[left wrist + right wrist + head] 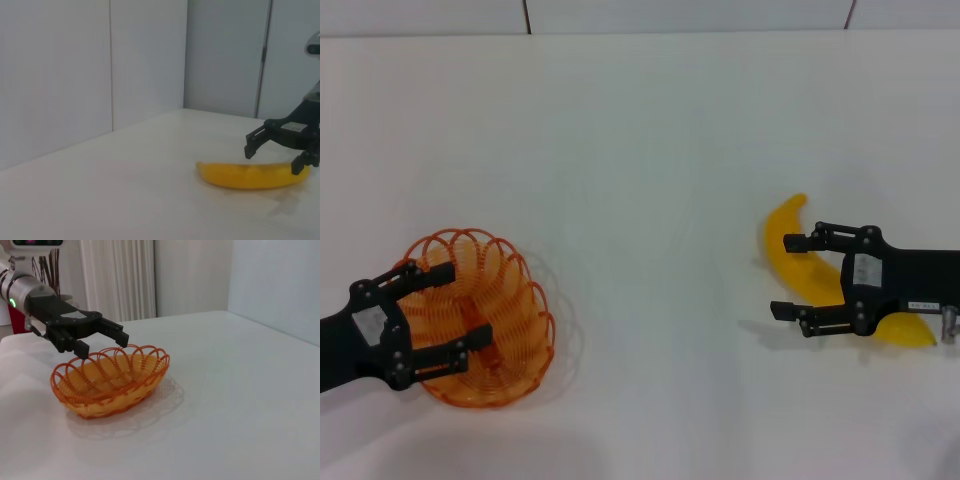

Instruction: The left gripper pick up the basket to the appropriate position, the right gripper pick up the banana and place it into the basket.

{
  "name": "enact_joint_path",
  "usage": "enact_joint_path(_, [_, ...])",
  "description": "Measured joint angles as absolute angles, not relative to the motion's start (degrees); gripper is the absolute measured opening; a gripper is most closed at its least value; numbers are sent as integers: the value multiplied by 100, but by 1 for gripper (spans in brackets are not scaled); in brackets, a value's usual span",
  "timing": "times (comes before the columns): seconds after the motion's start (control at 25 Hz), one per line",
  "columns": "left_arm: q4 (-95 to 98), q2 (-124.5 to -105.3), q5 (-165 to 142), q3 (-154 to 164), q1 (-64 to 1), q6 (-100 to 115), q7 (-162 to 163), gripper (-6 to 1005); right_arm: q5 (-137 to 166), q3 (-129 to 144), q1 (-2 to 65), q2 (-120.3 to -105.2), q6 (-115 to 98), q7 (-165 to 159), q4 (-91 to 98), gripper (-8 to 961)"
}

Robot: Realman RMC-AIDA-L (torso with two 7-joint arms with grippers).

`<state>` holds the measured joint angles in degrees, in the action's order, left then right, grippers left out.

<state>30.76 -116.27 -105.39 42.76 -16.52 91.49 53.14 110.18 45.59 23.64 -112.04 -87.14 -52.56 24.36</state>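
The orange wire basket (515, 300) sits on the white table at the front left. My left gripper (468, 305) is open, with its fingers spread over the basket's near side, just above the rim. In the right wrist view the left gripper (104, 346) hovers over the basket (120, 377), and I cannot tell whether it touches the rim. The yellow banana (785, 245) lies at the right. My right gripper (782, 276) is open and straddles the banana's middle, one finger on each side. In the left wrist view the right gripper (273, 157) stands just over the banana (240, 176).
The white table (650, 200) stretches between the basket and the banana. A pale wall runs behind its far edge. The left arm's silver cylinder with a green light (11, 302) shows in the right wrist view.
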Motion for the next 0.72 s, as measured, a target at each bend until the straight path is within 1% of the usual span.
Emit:
enact_joint_path(0.6, [3064,-11648,-10527,4259,-1791,9149,5282,903,11006,4552,2456,-11263,-8709,-5227,2451,881])
enact_joint_path(0.68, [3068,-11648,-10500,4205,-1802,9150,5375,903,11005,4552,2458,-11267,-8709,-5229,2452,880])
enact_joint_path(0.72, [3178,-11636,-10452,3896,-1906,9144,5914,903,11004,4553,2461,-11267,-8710,-5233,2452,880])
